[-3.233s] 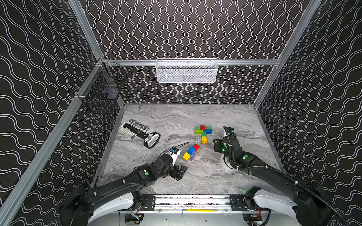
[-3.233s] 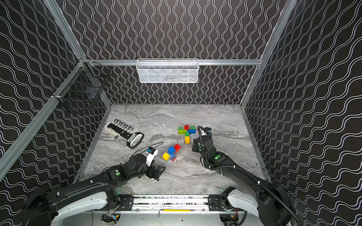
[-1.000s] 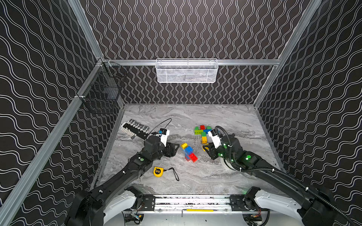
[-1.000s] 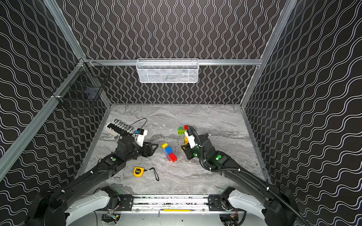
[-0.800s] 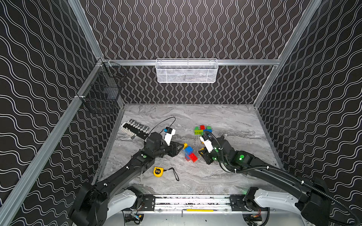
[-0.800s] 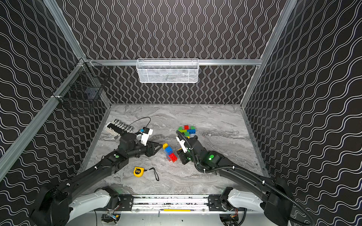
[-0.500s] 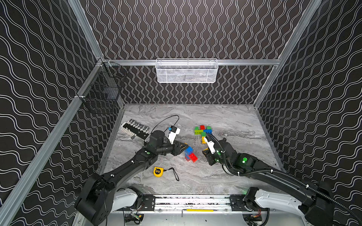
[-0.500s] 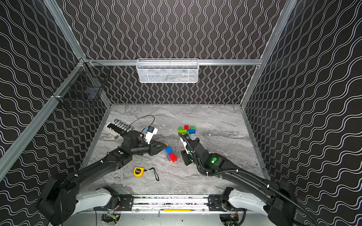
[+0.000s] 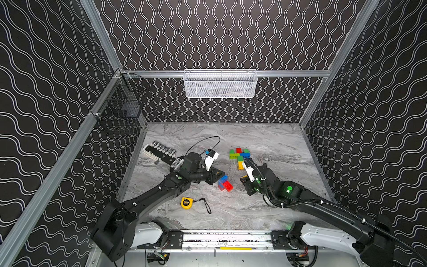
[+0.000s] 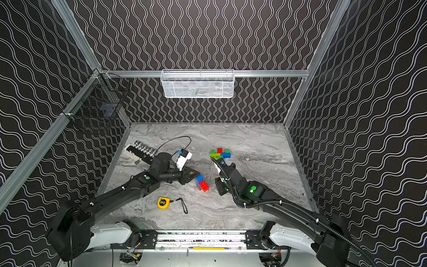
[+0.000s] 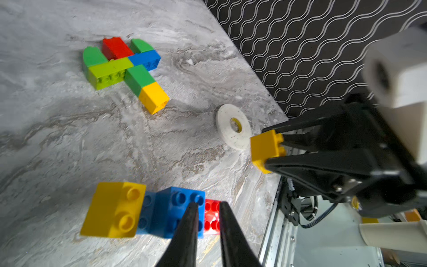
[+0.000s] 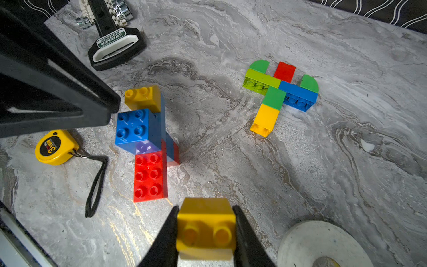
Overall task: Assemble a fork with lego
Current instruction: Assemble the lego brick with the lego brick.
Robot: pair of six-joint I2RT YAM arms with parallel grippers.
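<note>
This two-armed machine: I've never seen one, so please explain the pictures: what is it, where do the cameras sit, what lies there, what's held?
Two robot arms stand at a marbled table, each ending in a two-fingered hand. Two pictures look down from overhead; the two close-ups come from cameras on the wrists. The right hand is shut on a yellow brick. The left hand is partly open, tips at a yellow-blue-red brick stack; whether it grips is unclear. Farther back lies a fork-shaped brick assembly. A yellow tape measure, socket rail and white tape roll lie around.
</note>
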